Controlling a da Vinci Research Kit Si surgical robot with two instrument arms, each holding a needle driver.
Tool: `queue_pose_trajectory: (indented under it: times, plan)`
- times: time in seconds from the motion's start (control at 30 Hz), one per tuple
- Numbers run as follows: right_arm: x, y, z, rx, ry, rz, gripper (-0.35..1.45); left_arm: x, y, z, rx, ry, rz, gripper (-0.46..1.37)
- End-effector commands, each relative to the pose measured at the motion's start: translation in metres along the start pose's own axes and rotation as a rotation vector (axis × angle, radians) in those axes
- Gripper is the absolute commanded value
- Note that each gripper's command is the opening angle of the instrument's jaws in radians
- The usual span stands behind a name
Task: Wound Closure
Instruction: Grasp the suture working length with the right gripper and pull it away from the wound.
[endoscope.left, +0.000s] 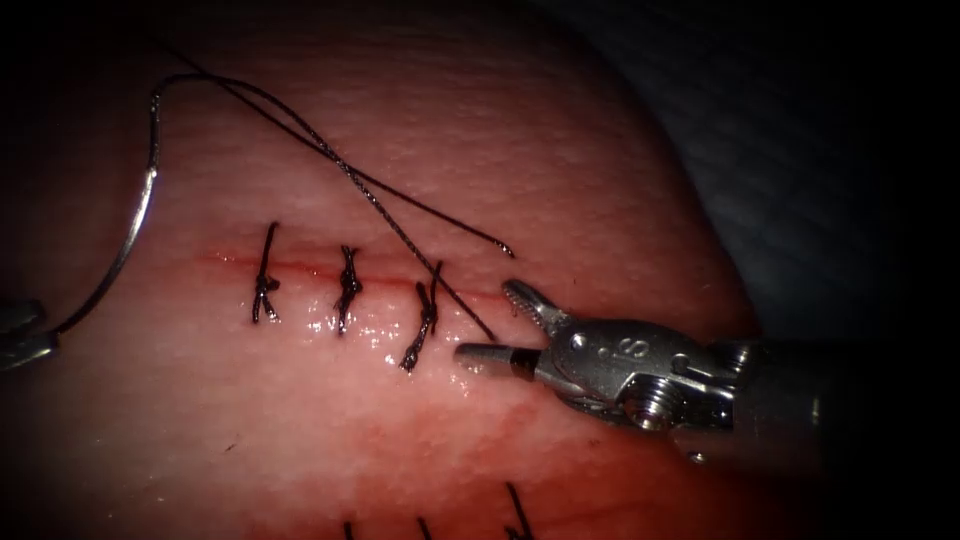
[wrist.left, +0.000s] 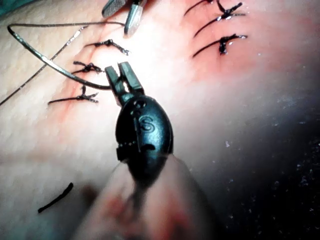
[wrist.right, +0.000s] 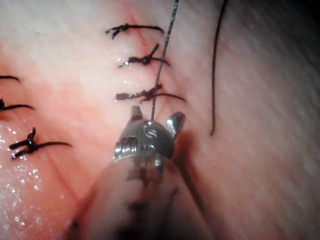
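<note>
A single letter "S" is stamped on the metal wrist of the right arm's tool (endoscope.left: 500, 325) in the endoscope view, and shows again in its own wrist view. The left arm's tool (wrist.left: 122, 75) carries the same "S" on its dark wrist housing.

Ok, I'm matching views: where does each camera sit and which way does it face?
Endoscope: above, in front, facing the tissue; right tool open, empty.
Left wrist: along its shaft; left tool grips the needle near one end, outside the tissue.
Right wrist: along its shaft, jaws astride the thread.
All share the stitches.
</note>
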Motion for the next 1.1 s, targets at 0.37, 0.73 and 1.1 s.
queue_pose_trajectory:
  times: [0.37, 0.73, 1.1]
  plan:
    - [-0.0001, -0.0004, -0.0001, 0.048, -0.010, -0.017, -0.35, 0.0005, 0.0007, -0.0002, -0.017, 0.006, 0.009, -0.35]
    - [-0.0004, -0.0032, -0.0041, 0.098, -0.021, 0.012, -0.35, 0.0003, 0.0004, 0.0009, -0.019, 0.013, 0.015, -0.35]
    - [0.0020, -0.0108, -0.0117, 0.160, -0.014, 0.058, -0.35, -0.0009, 0.0004, 0.0024, -0.033, 0.029, 0.023, -0.35]
